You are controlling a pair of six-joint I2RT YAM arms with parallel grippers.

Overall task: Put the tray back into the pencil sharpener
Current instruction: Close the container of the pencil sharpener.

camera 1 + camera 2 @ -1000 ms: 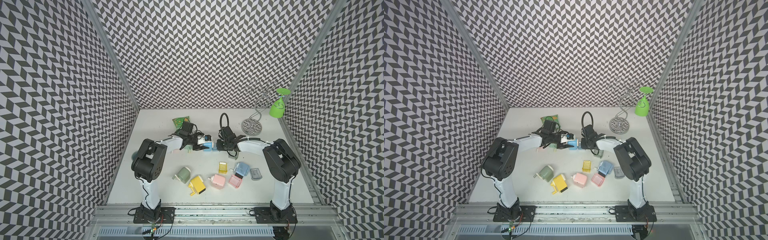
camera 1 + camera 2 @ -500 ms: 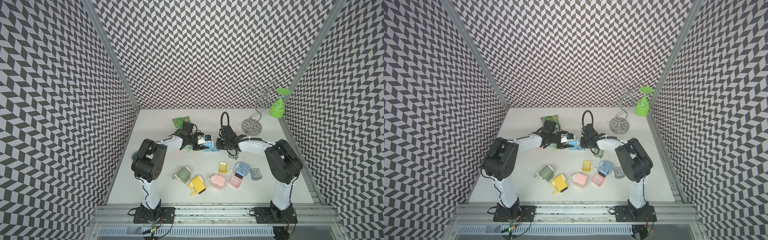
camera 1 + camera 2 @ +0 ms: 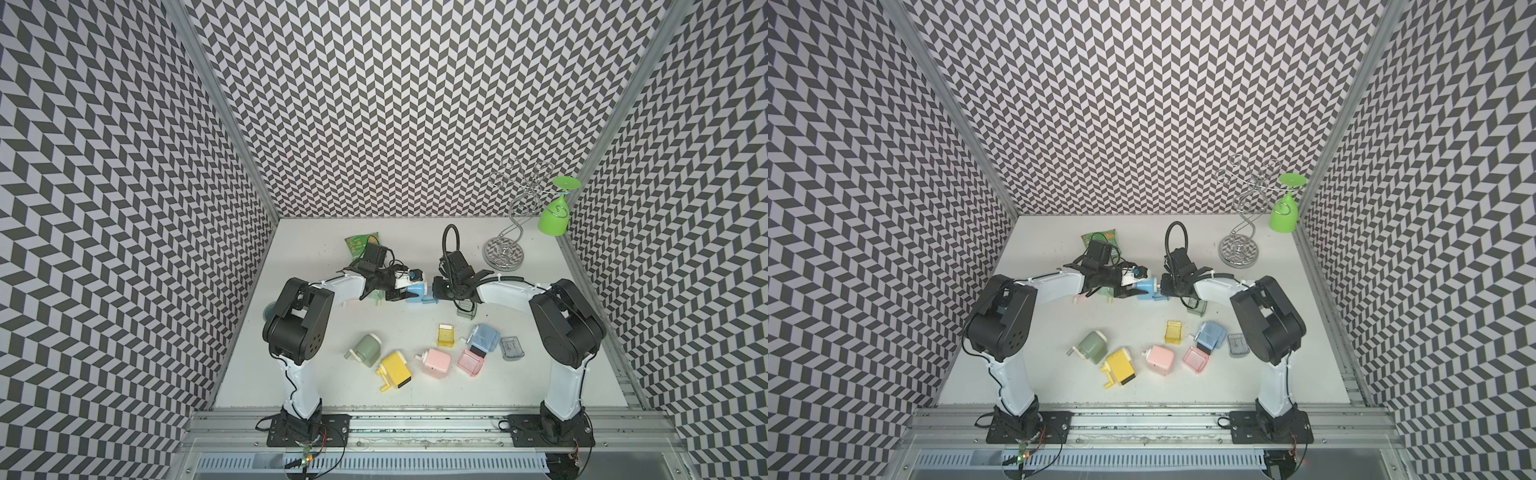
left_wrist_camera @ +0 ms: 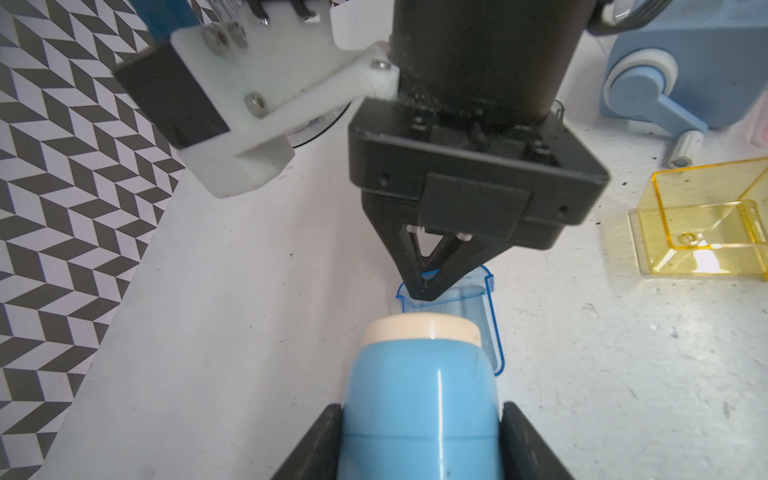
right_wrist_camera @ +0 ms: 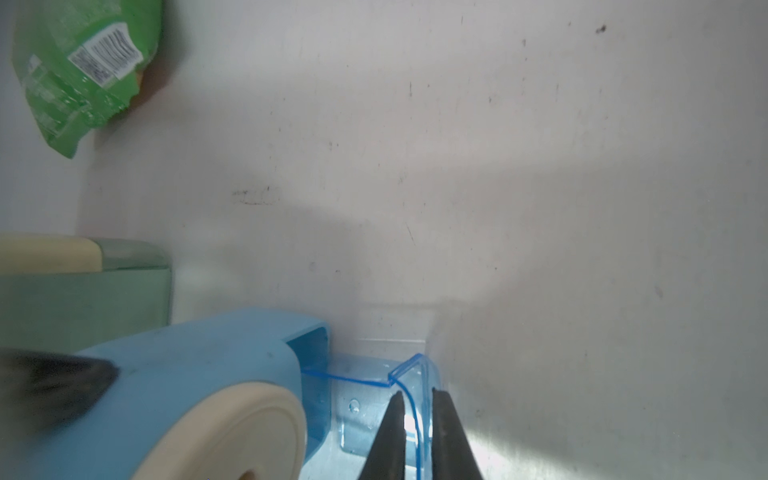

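Clear-blue tray [image 4: 469,300], light-blue sharpener [image 4: 419,395], seemingly cream-capped

On my right wrist feed, the right gripper [image 5: 414,397] has its two dark fingers [image 5: 390,436] pinched on the upright end wall of the clear blue tray [image 5: 365,415]. The tray's far end meets the open slot of the light blue pencil sharpener [image 5: 187,374], cream round face toward me. Beyond it I see a pale green sharpener [image 5: 83,299], a green snack packet [image 5: 79,70] and the scuffed white tabletop [image 5: 498,166].

white links [image 3: 340,289], black joints [image 3: 297,328], looped black cable [image 3: 444,241]
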